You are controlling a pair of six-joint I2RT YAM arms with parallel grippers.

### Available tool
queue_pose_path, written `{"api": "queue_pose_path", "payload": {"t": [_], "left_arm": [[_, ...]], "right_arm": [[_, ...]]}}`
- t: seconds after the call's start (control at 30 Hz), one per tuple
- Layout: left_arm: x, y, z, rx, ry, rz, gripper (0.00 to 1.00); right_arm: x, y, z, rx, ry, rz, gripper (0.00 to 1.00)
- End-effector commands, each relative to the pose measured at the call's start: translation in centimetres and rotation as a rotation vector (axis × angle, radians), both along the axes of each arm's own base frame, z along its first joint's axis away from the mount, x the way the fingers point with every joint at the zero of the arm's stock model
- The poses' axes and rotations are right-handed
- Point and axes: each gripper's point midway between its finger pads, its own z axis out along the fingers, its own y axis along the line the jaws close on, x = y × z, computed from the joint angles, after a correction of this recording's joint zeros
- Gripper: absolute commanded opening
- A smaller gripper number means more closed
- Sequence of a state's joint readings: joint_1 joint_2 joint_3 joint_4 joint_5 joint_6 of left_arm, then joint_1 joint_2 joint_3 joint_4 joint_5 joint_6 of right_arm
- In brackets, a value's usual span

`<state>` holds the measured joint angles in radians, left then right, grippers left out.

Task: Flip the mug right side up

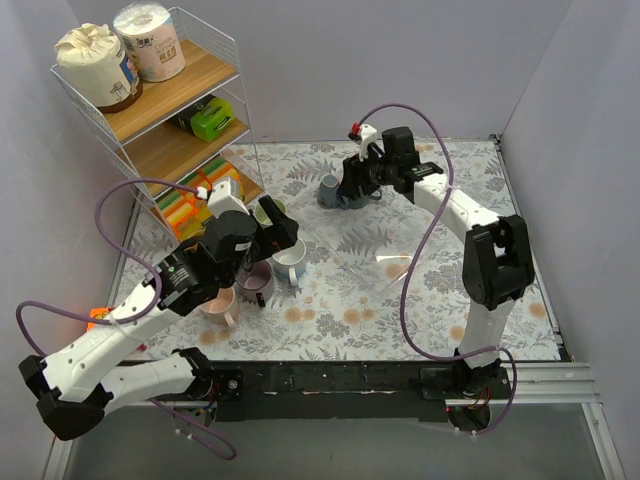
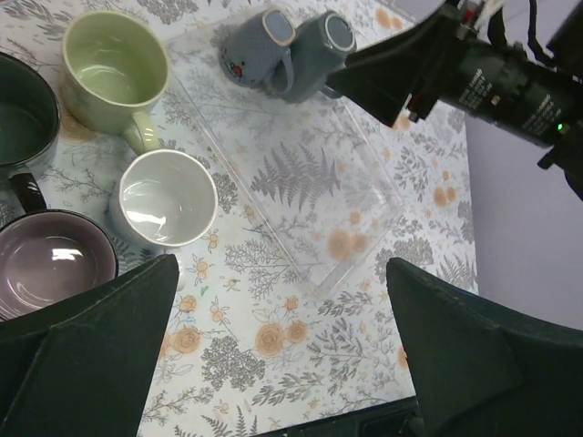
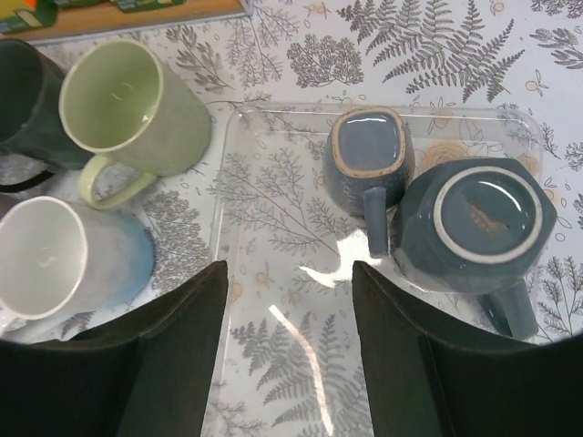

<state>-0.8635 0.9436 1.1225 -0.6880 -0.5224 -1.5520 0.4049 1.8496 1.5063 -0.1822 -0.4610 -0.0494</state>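
**Step in hand: approach, nothing gripped yet**

- Right claw [image 3: 289, 278]: we log it part open and empty. It hangs above the tray [image 3: 273, 228], and its gap falls just left of the two upturned mugs.
- Grey mug [image 3: 368, 157]: base up at the tray's far end, squarish foot showing, handle towards the claw.
- Teal mug [image 3: 478, 218]: also base up, just beside the grey one, its handle pointing off to the near right.
- Either could be the task's mug. We judge the grey one likelier, since it lies nearer the claw's line, but we cannot tell for certain.
- Left claw [image 2: 281, 273]: open, holding nothing, poised over the table's left side.
- Green mug [image 3: 127, 109] and white mug [image 3: 55, 259]: off the tray to the left, mouths up, so we judge they need no turning.

Next move, as we judge it: shift the right claw rightward and down. Close it across the chosen mug's body or handle, lift clear of its neighbour, roll the wrist half a turn and set the mug on its foot. The close neighbour leaves little room for a finger between the two.
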Motion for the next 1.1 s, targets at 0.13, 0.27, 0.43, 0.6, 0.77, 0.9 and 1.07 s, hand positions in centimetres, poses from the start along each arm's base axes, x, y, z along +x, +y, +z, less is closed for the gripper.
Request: {"api": "queue_pose_path", "payload": {"t": [0.13, 0.27, 0.43, 0.6, 0.77, 0.9, 1.07], "left_arm": [[0.5, -2.2, 1.6, 0.012, -0.042, -0.095, 0.98], [0.8, -2.5, 2.3, 0.008, -0.059, -0.101, 0.98], [1.1, -2.8, 2.0, 0.029, -0.045, -0.102, 0.98], [1.2, -3.0, 1.7, 0.035, -0.039, -0.105, 0.98], [1.3, -3.1, 1.3, 0.047, -0.033, -0.109, 0.98], [1.2, -3.2, 1.0, 0.05, -0.027, -0.113, 0.98], [1.2, -3.2, 0.8, 0.048, -0.026, -0.117, 0.98]], "right_arm": [[4.1, 4.5, 0.2, -0.135, -0.254, 0.035, 0.68], [6.0, 5.9, -0.6, -0.18, -0.29, 0.02, 0.68], [7.8, 5.9, -2.4, -0.216, -0.281, -0.045, 0.68], [8.9, 5.1, -3.0, -0.24, -0.288, -0.112, 0.68], [9.0, 4.7, -3.7, -0.24, -0.245, -0.14, 0.68], [8.4, 4.1, -4.8, -0.201, -0.163, -0.134, 0.68], [6.2, 4.0, -6.5, -0.143, -0.071, -0.044, 0.66]]}}
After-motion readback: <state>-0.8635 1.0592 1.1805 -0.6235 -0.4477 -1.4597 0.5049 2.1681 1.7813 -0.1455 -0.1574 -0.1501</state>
